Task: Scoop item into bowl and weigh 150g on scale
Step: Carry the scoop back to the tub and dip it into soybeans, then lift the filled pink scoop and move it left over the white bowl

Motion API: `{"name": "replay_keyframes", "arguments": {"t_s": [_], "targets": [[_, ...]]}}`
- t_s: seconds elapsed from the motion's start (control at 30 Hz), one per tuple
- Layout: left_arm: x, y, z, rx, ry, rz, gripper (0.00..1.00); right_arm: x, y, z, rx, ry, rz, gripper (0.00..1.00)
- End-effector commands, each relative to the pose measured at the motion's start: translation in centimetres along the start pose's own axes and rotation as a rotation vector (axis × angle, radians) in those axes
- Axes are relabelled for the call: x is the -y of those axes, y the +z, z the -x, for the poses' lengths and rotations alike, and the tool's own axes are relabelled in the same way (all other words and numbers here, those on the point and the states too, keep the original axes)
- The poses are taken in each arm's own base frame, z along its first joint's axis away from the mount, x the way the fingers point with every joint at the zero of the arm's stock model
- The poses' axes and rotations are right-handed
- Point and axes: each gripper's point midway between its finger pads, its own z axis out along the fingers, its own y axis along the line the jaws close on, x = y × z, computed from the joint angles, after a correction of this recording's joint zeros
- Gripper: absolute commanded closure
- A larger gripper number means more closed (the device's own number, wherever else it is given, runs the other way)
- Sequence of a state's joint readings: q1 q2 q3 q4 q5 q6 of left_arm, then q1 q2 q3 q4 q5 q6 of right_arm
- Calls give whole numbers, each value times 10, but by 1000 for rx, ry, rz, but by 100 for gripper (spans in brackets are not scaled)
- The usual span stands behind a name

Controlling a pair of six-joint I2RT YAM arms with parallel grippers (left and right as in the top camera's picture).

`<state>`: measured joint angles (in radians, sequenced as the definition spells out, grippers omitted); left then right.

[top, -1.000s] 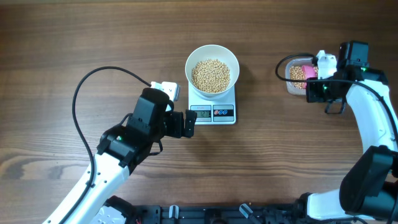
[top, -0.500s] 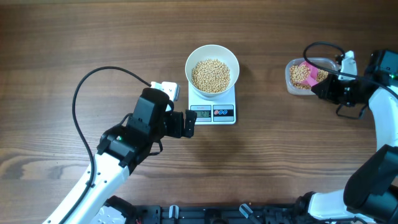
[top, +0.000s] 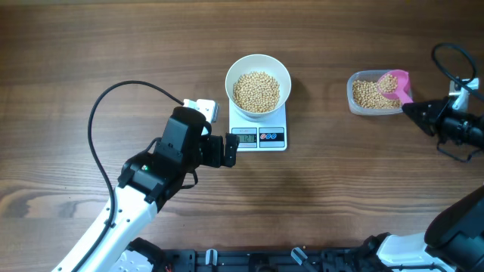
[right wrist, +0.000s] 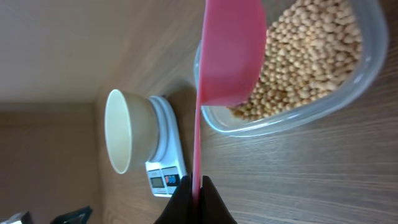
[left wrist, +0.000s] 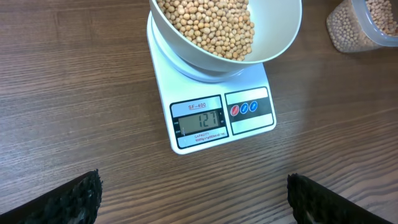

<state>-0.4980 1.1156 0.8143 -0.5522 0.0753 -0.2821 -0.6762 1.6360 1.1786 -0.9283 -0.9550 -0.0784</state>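
The white bowl [top: 258,62] stands on the scale [top: 261,138] and holds a heap of tan beans [top: 256,91]. In the left wrist view the scale [left wrist: 217,118] shows 127 under the bowl [left wrist: 277,43]. My left gripper [top: 231,149] hovers open just left of the scale's display, nothing between its fingers [left wrist: 81,196]. My right gripper [top: 414,110] is shut on the thin handle of a pink scoop [top: 398,83], whose cup is held above the clear tub [top: 351,94] of beans. In the right wrist view the scoop [right wrist: 233,56] is seen from its back, tilted over the tub's beans [right wrist: 311,62].
The left arm's black cable [top: 113,98] loops over the table left of the scale. The right arm [top: 457,128] reaches in from the right edge, its cable [top: 454,57] curling to the right of the tub. The bowl [right wrist: 121,130] and scale [right wrist: 165,165] show far off in the right wrist view.
The right gripper has drawn back to the right from above the tub, taking the pink scoop to the tub's right end. The left arm, bowl and scale have not moved.
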Motion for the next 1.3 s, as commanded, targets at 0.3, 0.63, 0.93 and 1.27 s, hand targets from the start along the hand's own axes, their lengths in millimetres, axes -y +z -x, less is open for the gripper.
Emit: {"name": "replay_keyframes", "arguments": {"t_s": [0.3,0.63,0.93,1.27], "targets": [[-3,0,2,7,13,11,0,-43,-6,0,24,-62,258,96],[-3,0,2,7,13,11,0,-90,-8,-4,9,-87,498,96],[-3,0,2,7,13,11,0,-162,57,-48,-246,-218,592,96],[-3,0,2,7,13,11,0,-190,133,-84,-279,-510,405,96]]}}
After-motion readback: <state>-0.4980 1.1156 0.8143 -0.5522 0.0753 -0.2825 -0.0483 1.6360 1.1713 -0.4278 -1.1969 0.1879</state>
